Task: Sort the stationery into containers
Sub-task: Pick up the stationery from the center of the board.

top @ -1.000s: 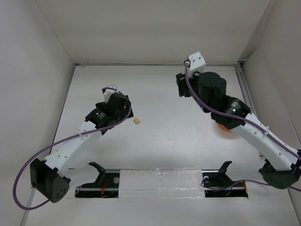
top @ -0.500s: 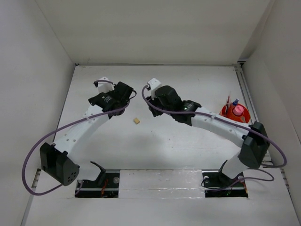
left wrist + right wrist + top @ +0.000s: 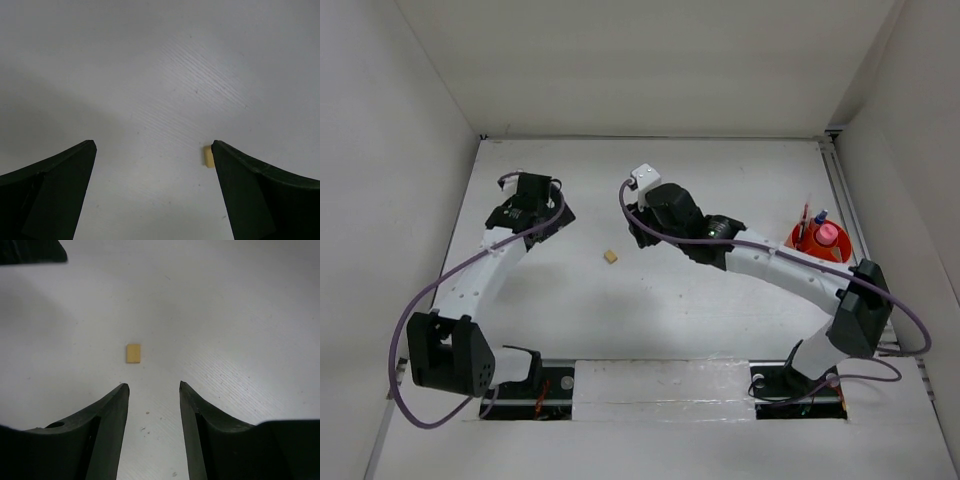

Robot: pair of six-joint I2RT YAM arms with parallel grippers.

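tan eraser cube (image 3: 133, 353) — lone loose piece, mid-worktop (image 3: 700, 310), just ahead of right hand (image 3: 152, 386) | right hand half apart, empty, seemingly narrowed to suit so small a cube | left hand (image 3: 152, 145) spread wide, empty, cube beside its right finger | orange-red cup (image 3: 798, 243) at right edge — already part filled, likely the cube's destination

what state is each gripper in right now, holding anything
Left gripper: open wide, holding nothing.
Right gripper: open, holding nothing; the tan eraser lies just ahead of it.
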